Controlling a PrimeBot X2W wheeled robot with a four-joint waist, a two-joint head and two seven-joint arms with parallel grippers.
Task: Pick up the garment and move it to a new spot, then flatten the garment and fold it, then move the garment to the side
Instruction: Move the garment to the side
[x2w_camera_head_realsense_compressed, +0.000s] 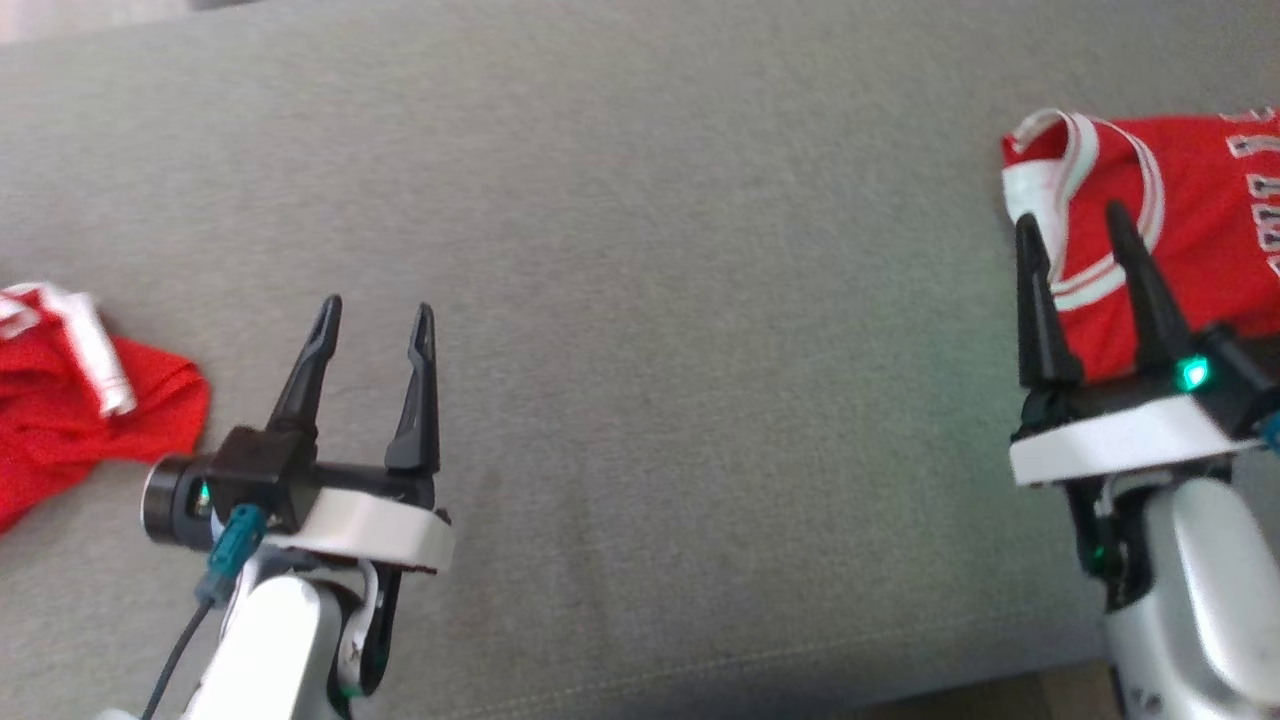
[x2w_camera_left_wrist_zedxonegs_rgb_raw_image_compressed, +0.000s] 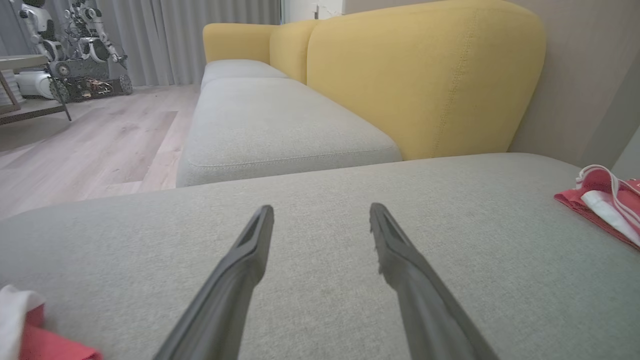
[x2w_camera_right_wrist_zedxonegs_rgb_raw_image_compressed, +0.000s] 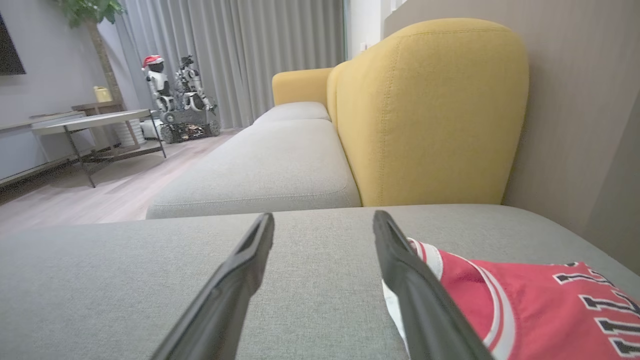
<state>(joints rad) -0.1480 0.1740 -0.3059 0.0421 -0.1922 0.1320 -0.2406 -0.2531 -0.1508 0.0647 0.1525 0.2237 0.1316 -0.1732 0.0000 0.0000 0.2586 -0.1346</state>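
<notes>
A red jersey garment (x2w_camera_head_realsense_compressed: 1200, 200) with white trim and lettering lies folded flat at the far right of the grey sofa cushion (x2w_camera_head_realsense_compressed: 650, 250). It shows too in the right wrist view (x2w_camera_right_wrist_zedxonegs_rgb_raw_image_compressed: 525, 300) and the left wrist view (x2w_camera_left_wrist_zedxonegs_rgb_raw_image_compressed: 600, 200). My right gripper (x2w_camera_head_realsense_compressed: 1075, 225) is open at the jersey's left edge; in its own view (x2w_camera_right_wrist_zedxonegs_rgb_raw_image_compressed: 324, 216) only bare cushion lies between the fingers, with the jersey just right of the right finger. My left gripper (x2w_camera_head_realsense_compressed: 378, 305) hangs open over bare cushion (x2w_camera_left_wrist_zedxonegs_rgb_raw_image_compressed: 322, 210). A second red and white garment (x2w_camera_head_realsense_compressed: 60, 400) lies crumpled at the far left (x2w_camera_left_wrist_zedxonegs_rgb_raw_image_compressed: 45, 345).
The cushion's front edge (x2w_camera_head_realsense_compressed: 700, 670) runs along the bottom of the head view. A yellow backrest (x2w_camera_right_wrist_zedxonegs_rgb_raw_image_compressed: 430, 115) rises beyond the cushion, with another grey seat (x2w_camera_right_wrist_zedxonegs_rgb_raw_image_compressed: 270, 170) beside it. Wooden floor (x2w_camera_left_wrist_zedxonegs_rgb_raw_image_compressed: 90, 140), a low table (x2w_camera_right_wrist_zedxonegs_rgb_raw_image_compressed: 90, 122) and parked robots (x2w_camera_right_wrist_zedxonegs_rgb_raw_image_compressed: 175, 95) stand farther off.
</notes>
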